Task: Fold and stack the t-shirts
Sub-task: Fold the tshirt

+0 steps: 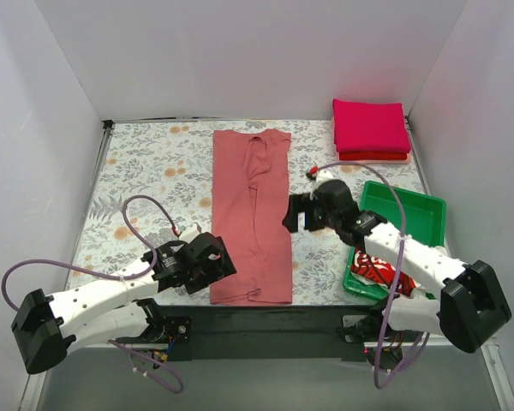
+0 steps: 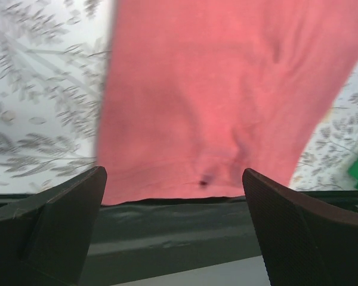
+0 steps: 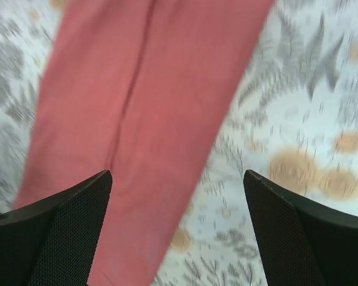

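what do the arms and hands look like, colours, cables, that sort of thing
Both arms have white links with chunky black joint housings: left arm, right arm. A thin lilac cable loops loosely along each. The left hand and right hand are black, with broad wedge-shaped fingers whose inner pads carry a fine dotted texture.

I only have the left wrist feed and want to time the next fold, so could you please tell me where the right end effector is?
Observer: The right end effector is open, at the right edge of the salmon t-shirt, roughly midway along its length.
Operator: Thank you. Has anything been stacked yet?
Observer: Yes, a folded stack, magenta on top of red, sits in the far right corner.
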`<state>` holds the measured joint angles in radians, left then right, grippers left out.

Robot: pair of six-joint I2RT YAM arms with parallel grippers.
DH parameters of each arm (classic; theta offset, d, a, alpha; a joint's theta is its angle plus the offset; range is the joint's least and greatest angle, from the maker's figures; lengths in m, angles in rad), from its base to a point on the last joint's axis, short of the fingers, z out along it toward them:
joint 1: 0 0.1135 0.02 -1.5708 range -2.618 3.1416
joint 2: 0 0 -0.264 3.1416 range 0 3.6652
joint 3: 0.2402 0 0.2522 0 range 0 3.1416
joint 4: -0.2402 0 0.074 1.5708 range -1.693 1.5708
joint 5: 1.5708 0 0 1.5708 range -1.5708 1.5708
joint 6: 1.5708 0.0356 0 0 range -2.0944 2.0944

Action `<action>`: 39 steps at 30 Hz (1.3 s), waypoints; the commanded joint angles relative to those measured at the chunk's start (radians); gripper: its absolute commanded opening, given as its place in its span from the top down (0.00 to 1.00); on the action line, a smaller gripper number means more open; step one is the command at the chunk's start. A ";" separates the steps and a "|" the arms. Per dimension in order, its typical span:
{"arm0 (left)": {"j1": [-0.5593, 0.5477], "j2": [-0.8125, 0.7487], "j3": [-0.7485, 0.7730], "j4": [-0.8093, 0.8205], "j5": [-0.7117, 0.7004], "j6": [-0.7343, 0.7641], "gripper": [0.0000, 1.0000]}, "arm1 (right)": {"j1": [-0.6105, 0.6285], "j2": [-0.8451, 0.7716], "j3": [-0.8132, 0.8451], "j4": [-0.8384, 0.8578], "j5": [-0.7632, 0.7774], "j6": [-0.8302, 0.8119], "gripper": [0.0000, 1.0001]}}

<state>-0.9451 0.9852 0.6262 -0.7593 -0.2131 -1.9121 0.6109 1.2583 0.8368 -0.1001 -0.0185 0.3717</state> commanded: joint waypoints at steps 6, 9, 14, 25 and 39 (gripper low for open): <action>0.002 -0.080 -0.120 -0.068 0.009 -0.070 0.14 | 0.205 -0.109 -0.234 -0.070 0.088 0.180 0.06; 0.002 -0.057 -0.146 -0.040 0.033 -0.051 0.25 | 0.243 -0.112 -0.243 -0.093 0.087 0.203 0.07; 0.002 -0.019 -0.161 -0.009 0.089 -0.033 0.51 | 0.289 -0.137 -0.258 -0.102 0.100 0.240 0.07; 0.002 -0.066 -0.191 -0.038 0.135 -0.041 0.92 | 0.328 -0.131 -0.289 -0.128 0.066 0.277 0.08; 0.002 -0.062 -0.194 -0.064 0.150 -0.064 1.00 | 0.601 -0.050 -0.226 -0.273 0.167 0.315 0.12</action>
<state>-0.9447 0.9363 0.4355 -0.7784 -0.0845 -1.9640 1.1587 1.1919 0.5690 -0.3302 0.0841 0.6540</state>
